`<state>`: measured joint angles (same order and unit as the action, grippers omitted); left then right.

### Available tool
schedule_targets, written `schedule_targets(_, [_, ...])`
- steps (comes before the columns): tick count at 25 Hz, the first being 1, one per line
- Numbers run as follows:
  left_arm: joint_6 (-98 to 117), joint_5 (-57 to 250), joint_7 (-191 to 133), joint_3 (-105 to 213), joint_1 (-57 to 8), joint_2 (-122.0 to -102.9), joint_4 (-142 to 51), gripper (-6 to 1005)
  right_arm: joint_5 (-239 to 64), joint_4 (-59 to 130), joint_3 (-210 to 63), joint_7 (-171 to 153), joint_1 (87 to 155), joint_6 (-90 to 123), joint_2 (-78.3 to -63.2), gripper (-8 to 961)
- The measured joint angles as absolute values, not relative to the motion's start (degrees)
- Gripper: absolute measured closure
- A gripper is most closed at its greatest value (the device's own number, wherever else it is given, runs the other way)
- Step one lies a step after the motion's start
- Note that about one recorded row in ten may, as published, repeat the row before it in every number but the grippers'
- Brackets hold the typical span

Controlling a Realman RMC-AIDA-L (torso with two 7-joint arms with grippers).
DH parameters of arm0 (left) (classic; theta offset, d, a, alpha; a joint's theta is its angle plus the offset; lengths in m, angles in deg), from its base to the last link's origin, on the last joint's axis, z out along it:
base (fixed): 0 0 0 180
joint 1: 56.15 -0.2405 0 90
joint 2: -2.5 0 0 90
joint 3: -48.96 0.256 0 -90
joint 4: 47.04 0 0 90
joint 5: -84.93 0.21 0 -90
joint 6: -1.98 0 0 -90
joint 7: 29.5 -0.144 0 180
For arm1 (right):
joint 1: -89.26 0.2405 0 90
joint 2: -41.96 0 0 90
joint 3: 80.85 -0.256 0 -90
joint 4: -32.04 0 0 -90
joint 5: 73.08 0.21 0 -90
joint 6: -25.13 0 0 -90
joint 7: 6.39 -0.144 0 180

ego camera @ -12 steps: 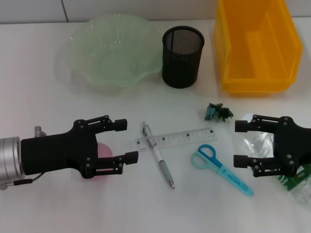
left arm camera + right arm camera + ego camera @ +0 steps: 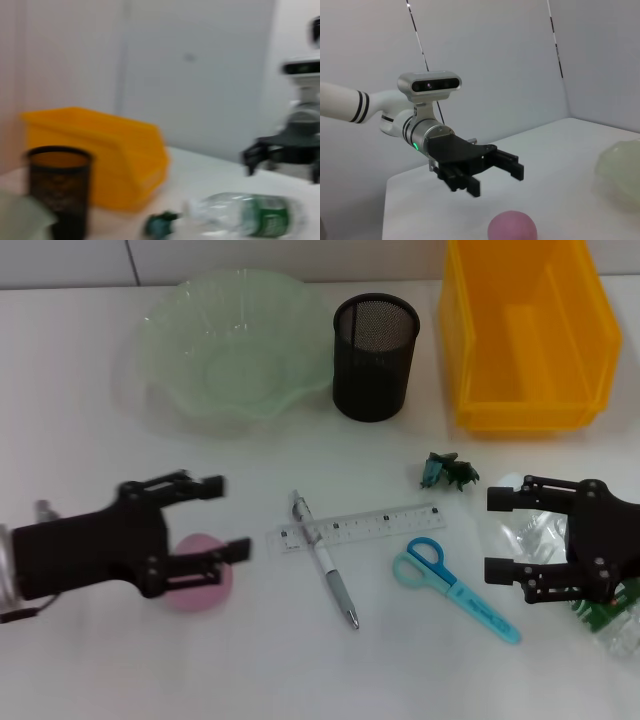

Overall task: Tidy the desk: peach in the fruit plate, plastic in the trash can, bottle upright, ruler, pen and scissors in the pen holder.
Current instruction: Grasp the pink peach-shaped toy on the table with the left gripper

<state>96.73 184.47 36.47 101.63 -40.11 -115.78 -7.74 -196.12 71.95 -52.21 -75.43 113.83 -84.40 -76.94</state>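
Note:
The pink peach (image 2: 204,586) lies on the white desk (image 2: 80,390) at the front left; my open left gripper (image 2: 228,517) hovers above it, one finger across it, the other behind it, peach half covered. In the right wrist view the peach (image 2: 512,226) sits below and apart from the left gripper (image 2: 497,172). My right gripper (image 2: 498,534) is open over the lying clear bottle (image 2: 600,615). Ruler (image 2: 365,526), pen (image 2: 325,560), scissors (image 2: 455,588) and green plastic (image 2: 449,471) lie mid-desk. The fruit plate (image 2: 175,390), pen holder (image 2: 373,357) and trash can (image 2: 525,335) stand at the back.
The left wrist view shows the trash can (image 2: 105,155), pen holder (image 2: 59,187), the lying bottle (image 2: 245,214) and the plastic (image 2: 161,225). A wall closes off the desk's back edge.
My left gripper has drawn back to the left, uncovering more of the peach. The right gripper has barely moved.

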Motion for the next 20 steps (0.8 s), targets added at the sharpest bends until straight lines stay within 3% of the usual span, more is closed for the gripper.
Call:
schedule_targets(6, [94.3, 184.7, 30.9, 97.8, -42.9, -115.69, -9.6, 187, -196.1, 71.9, -52.2, -75.4, 113.5, -84.3, -76.96, 114])
schedule_targets(20, [89.9, 192.3, 34.2, 98.0, -41.9, -115.82, -10.7, 224, -196.1, 71.9, -52.3, -75.5, 113.5, -84.2, -76.96, 114])
